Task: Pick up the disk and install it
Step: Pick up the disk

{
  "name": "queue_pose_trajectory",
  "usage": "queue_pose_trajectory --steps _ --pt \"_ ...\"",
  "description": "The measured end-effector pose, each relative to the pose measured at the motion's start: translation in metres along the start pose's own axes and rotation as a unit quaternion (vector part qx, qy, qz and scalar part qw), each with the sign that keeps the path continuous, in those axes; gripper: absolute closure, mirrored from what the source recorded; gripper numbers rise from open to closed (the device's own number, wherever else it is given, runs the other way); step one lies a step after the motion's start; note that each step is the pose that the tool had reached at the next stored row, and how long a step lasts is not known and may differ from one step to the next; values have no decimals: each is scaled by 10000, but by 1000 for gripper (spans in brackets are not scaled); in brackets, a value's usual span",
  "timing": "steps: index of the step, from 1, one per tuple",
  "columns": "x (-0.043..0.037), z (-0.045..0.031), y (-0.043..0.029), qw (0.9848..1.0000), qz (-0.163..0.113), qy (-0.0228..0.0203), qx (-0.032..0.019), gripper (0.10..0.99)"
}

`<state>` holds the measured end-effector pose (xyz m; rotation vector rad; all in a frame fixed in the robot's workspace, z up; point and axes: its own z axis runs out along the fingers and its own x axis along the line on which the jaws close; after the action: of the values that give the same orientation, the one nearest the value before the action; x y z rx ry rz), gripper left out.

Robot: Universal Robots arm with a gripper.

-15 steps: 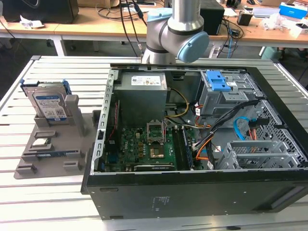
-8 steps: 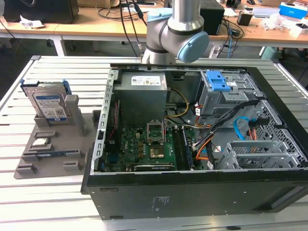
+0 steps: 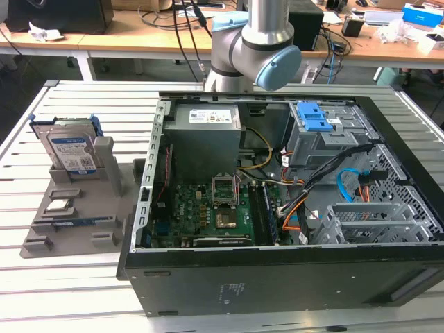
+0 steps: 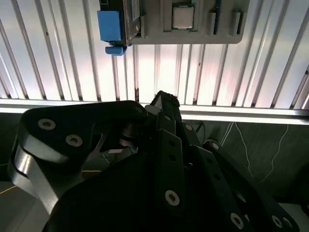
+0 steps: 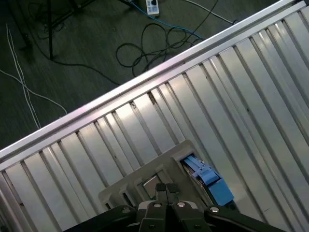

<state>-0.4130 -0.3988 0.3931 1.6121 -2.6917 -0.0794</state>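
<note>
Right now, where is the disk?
The disk stands propped up in the grey holder at the exterior view's left, outside the open computer case, behind the small square chip.

Counter (image 3: 62,291) carries two things: open PC case (image 3: 277,284) toward the exterior view's right, holder (image 3: 76,237) just beside it on the exterior view's left. Disk (image 3: 69,149) stands upright in holder's far end. Chip (image 3: 59,205) lies flat in a holder pocket, nearer the cam than the disk. Inside case: PSU (image 3: 205,135) at far left corner, mainboard (image 3: 201,211) in front of it, drive cage (image 3: 316,135) at far right, cables (image 3: 312,187) btwn board & cage. Arm (image 3: 253,52) rises behind case's far wall, desks (image 3: 139,31) further back. In second wrist view tool (image 4: 164,100) sits by counter's edge rail, holder well apart across the slats.
</note>
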Motion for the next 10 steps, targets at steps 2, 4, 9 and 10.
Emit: queue_pose_trajectory --steps 2,4,9,10 --pt "0 0 0 10000 -96 5 -2 980" --pt "0 0 0 9995 -314 14 -7 980" --pt "0 0 0 9978 -655 30 -15 980" --pt "0 0 0 9971 -756 34 -18 980"
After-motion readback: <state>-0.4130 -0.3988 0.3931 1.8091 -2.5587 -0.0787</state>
